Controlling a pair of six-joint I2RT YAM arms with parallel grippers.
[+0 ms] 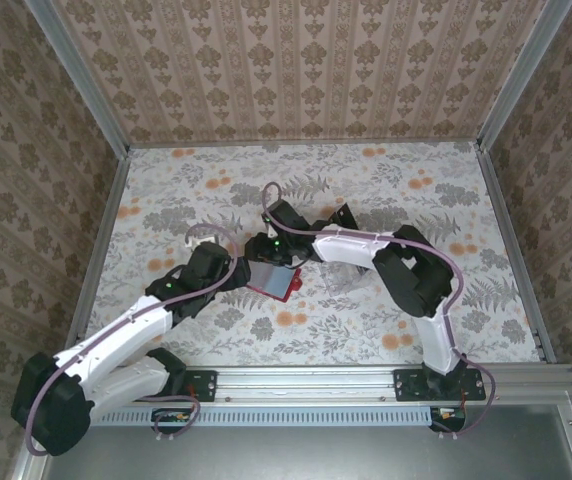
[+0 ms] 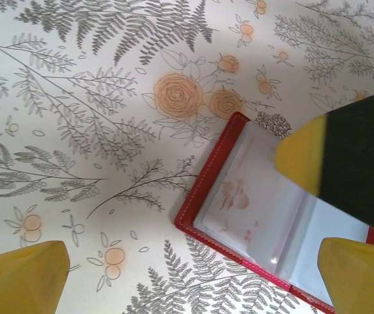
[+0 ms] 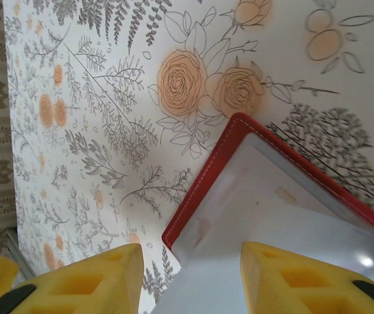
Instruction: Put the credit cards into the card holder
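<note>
The card holder (image 2: 265, 216) looks light, floppy and slippery inside, so hold its red edge at 9 o'clock. The left end effector (image 2: 187, 278) is wide apart. The right end effector (image 3: 190, 275) is partly open.

Floral-print tabletop (image 1: 366, 190) within damask-papered walls (image 1: 296, 70) and a grey aluminium frame (image 1: 306, 382).

You see a card holder (image 2: 204, 186) with a red, leather-like, stitched cover. Its pockets (image 2: 265, 209) are clear, glossy plastic. The table (image 2: 76, 98) is a smooth, matt floral print. The fingers (image 3: 291, 278) are matt yellow plastic, and the rail (image 1: 306, 380) is brushed metal.
</note>
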